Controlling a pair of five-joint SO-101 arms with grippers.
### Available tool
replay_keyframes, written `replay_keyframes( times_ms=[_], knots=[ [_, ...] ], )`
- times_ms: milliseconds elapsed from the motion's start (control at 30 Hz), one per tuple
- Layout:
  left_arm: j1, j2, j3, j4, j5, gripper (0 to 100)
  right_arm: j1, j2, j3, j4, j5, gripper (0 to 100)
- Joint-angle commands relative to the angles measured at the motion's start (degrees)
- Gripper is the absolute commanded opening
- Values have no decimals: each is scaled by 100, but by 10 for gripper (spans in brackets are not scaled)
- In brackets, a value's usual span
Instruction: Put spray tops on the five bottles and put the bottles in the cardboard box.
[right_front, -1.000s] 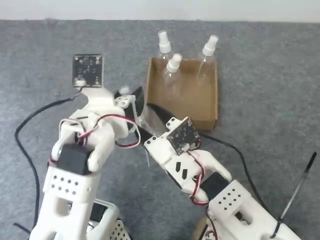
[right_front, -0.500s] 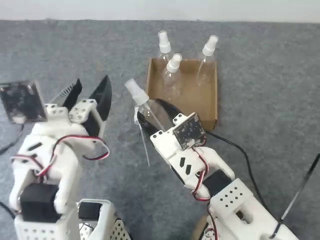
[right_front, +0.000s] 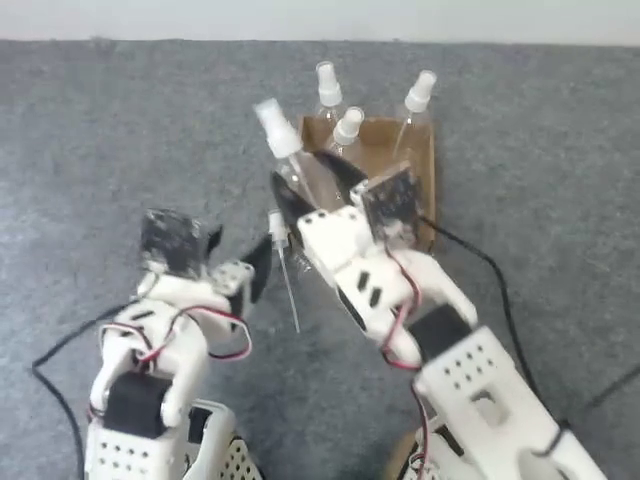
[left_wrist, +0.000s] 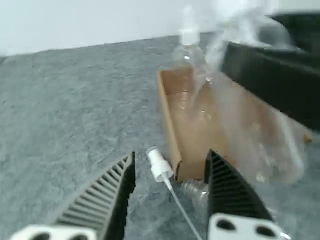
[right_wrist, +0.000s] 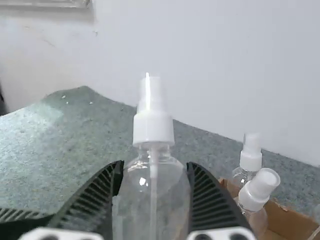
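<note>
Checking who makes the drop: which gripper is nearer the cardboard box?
Right. The right gripper, shut on a bottle, is right at the cardboard box's edge; the left gripper, open, is farther back over the carpet.

The right jaws grip a capped bottle (right_front: 292, 158) by the box (right_front: 430, 172).

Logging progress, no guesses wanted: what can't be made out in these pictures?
The held bottle: right wrist view, base cut off by the frame edge; left wrist view, blurred.
The cardboard box floor: high view, near part hidden by the right gripper and its arm.
An uncapped bottle, it seems, by the box: left wrist view, body hidden by the left gripper.
</note>
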Motion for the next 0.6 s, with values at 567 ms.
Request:
replay_keyframes(
  times_ms=[567],
  knots=[
    [404,-132,725,-1011,-202,302,48,119,-2303,3116,-897,6]
  ],
)
